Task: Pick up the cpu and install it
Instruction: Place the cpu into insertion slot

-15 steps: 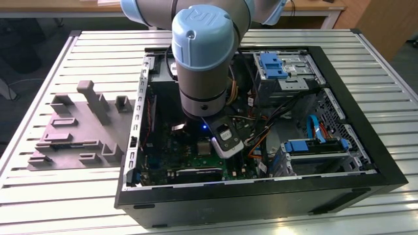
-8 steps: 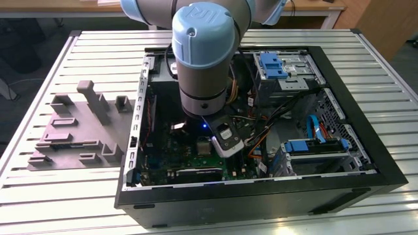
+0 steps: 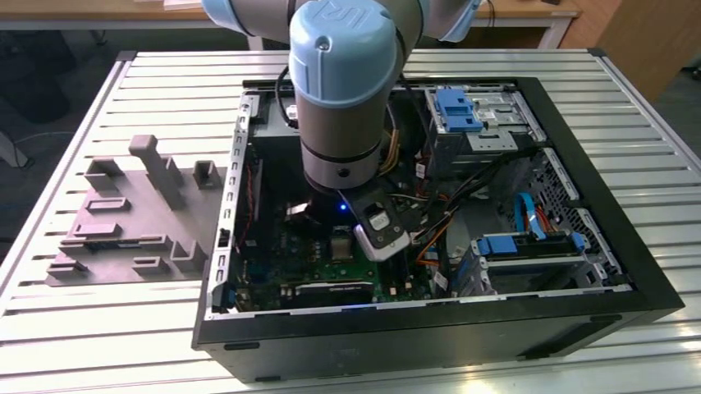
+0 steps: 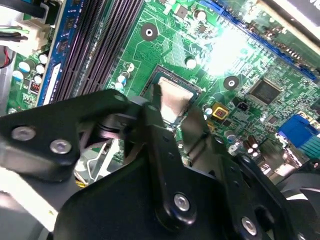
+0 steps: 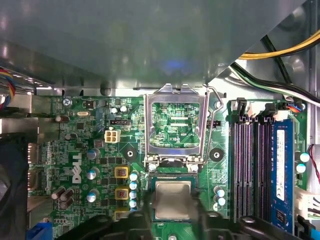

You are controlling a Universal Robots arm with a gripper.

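The cpu point(image 5: 172, 200) is a small silvery square with a pale rim, sitting at the socket of the green motherboard point(image 5: 90, 150) inside the computer case. My gripper point(image 5: 173, 206) reaches down into the case point(image 3: 438, 320), and its black fingers point(image 4: 152, 107) stand on two opposite sides of the cpu point(image 4: 174, 100), still closing and not yet shut on it. The hinged metal socket frame point(image 5: 175, 125) stands flipped open just beyond the chip. In the exterior view the gripper point(image 3: 350, 240) hangs low over the board below the grey and blue arm.
A grey moulded tray point(image 3: 121, 222) with raised blocks lies on the slatted table at the exterior view's left. Memory slots point(image 5: 247, 165) run beside the socket. Yellow and black cables point(image 5: 280, 55) and blue drive brackets point(image 3: 455, 107) crowd the case at the exterior view's right.
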